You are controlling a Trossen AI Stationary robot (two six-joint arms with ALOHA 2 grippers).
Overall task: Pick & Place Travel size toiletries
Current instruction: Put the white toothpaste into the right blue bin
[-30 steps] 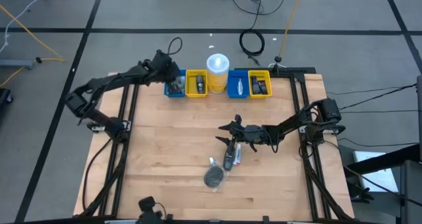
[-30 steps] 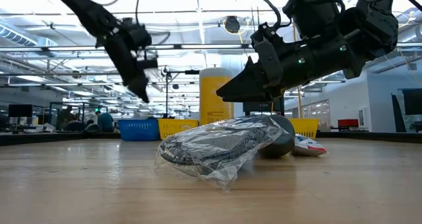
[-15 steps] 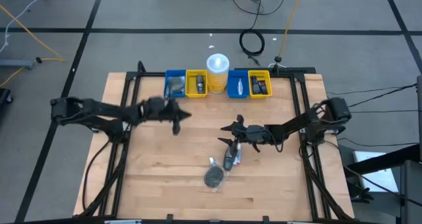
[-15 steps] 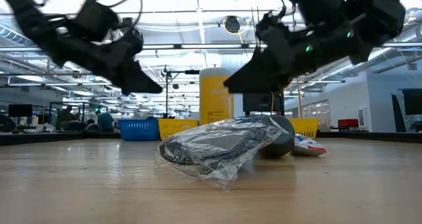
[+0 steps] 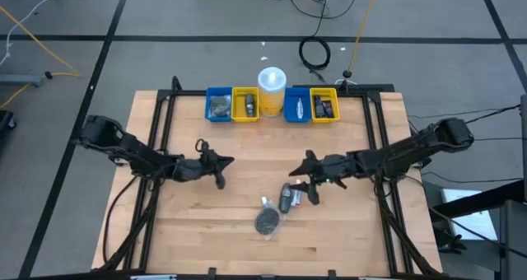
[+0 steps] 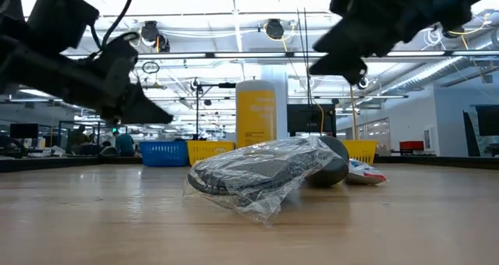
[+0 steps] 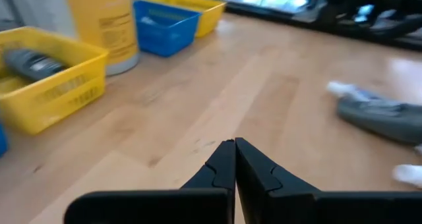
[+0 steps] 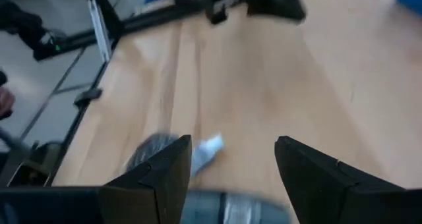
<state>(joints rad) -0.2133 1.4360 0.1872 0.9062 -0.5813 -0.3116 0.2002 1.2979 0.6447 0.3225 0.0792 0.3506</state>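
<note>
The dark bottle (image 5: 285, 200) lies on its side near the table's middle. A white-silver tube (image 5: 296, 199) rests beside it, and the clear-wrapped grey disc (image 5: 266, 221) lies just nearer. In the low view, the wrapped disc (image 6: 257, 175) sits in front of the bottle (image 6: 335, 164) and tube (image 6: 365, 171). My right gripper (image 5: 303, 179) is open and hovers just to the right of the bottle (image 8: 237, 207). The disc (image 8: 148, 151) lies in front of it. My left gripper (image 5: 221, 171) is shut and empty, left of the items. Its wrist view shows the shut fingertips (image 7: 235, 151) and the bottle (image 7: 379, 112) farther off.
Along the far edge stand a blue bin (image 5: 218, 105), a yellow bin (image 5: 245, 104), the tall white-lidded yellow cup (image 5: 272, 86), another blue bin (image 5: 298, 105) and a yellow bin (image 5: 324, 105). The bins hold small items. Bare wood lies between the bins and the grippers.
My left gripper left the far-left blue bin, swung toward the near edge and came down low over the table's left middle. My right gripper drew back toward the table's right and rose above the bottle. The toiletries on the table stayed put.
</note>
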